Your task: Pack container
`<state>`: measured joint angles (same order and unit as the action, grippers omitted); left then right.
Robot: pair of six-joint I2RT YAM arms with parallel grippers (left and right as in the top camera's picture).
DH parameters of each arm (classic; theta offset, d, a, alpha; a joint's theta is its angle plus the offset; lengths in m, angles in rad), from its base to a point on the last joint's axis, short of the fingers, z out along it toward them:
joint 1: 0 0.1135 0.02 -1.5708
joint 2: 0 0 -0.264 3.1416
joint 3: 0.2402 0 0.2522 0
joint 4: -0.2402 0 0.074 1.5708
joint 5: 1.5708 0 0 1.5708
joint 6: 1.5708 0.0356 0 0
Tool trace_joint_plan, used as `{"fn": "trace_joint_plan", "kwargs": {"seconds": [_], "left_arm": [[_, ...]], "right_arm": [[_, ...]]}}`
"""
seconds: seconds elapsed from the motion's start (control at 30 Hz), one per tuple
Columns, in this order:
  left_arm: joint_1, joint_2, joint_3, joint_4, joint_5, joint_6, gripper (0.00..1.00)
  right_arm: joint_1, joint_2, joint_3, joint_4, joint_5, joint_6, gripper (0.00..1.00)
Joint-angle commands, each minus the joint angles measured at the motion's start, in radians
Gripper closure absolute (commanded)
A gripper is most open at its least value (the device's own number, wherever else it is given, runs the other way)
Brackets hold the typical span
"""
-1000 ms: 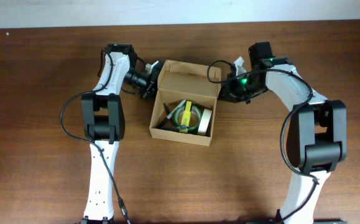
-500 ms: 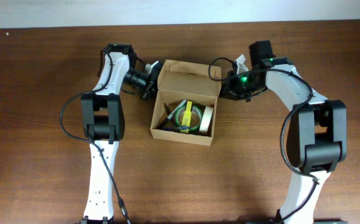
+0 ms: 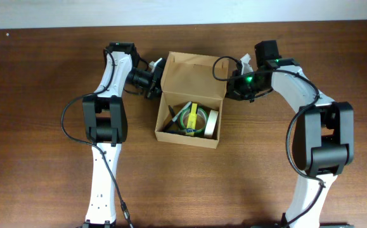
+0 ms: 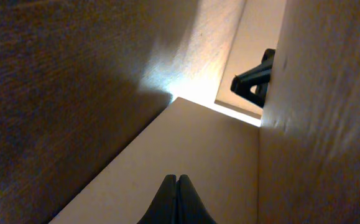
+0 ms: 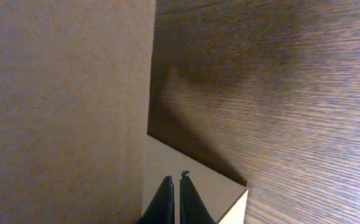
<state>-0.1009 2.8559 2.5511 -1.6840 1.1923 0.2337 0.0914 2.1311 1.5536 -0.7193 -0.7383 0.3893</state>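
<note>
Box: open lid flap lies lengthwise between your claws. Left claw and right claw are pinched shut, empty, one at each end.

The container is a small rectangular light-brown cardboard box, plain and unmarked. It sits flat with its top open and its hinged flap lid raised and tilted back along the far edge. It lies between the two claws: the left gripper, fingers pressed together, is close against the flap's left edge, and the right gripper, likewise closed, is at the flap's right end, with the box body just nearer than both.
</note>
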Motion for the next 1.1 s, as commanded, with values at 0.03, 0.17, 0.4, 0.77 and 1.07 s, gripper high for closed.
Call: {"fn": "trace_joint_plan", "kwargs": {"seconds": [0.03,0.17,0.4,0.77,1.07], "left_arm": [[-0.013,0.022,0.023,-0.004,0.021,0.026,0.98],[-0.012,0.022,0.023,-0.004,0.021,0.026,0.98],[-0.01,0.022,0.023,-0.004,0.021,0.026,0.98],[0.022,0.022,0.023,-0.004,0.021,0.027,0.98],[0.045,0.022,0.023,-0.004,0.024,0.027,0.98]], "right_arm": [[0.005,0.009,0.043,0.011,-0.17,-0.002,0.96],[0.005,0.009,0.096,0.01,-0.299,-0.002,0.96],[0.005,0.009,0.186,0.008,-0.445,0.066,0.96],[0.006,0.009,0.191,-0.026,-0.428,0.074,0.95],[0.006,0.009,0.19,-0.164,-0.261,-0.015,0.95]]}}
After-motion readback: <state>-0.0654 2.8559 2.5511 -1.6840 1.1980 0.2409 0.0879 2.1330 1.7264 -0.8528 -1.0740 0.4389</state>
